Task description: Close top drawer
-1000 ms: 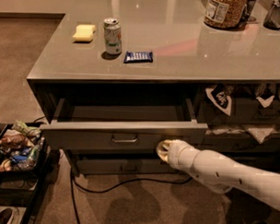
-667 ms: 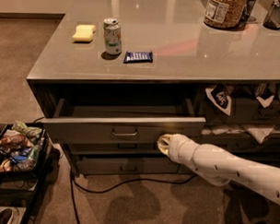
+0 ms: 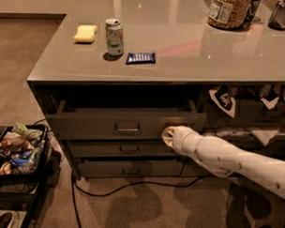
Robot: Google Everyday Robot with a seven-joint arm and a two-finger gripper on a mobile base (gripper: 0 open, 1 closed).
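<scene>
The top drawer (image 3: 95, 126) is wide and dark grey, with a small metal bail handle (image 3: 127, 129) at its middle. It stands slightly pulled out under the counter top, and a narrow dark gap shows above its front. My gripper (image 3: 169, 136) sits at the end of the white arm, pressed against the right part of the drawer front, to the right of the handle. The fingers are visible against the drawer front.
Two shallower grey drawers (image 3: 127, 149) lie below. On the counter (image 3: 182, 61) are a yellow sponge (image 3: 85, 33), a soda can (image 3: 114, 36), a blue snack packet (image 3: 140, 57) and a jar (image 3: 226, 11). A black bin of items (image 3: 14, 151) stands at left. A cable (image 3: 130, 185) runs on the floor.
The top drawer has slid inward toward the cabinet, so less of its inside shows. My gripper has stayed against the drawer front and moved in with it.
</scene>
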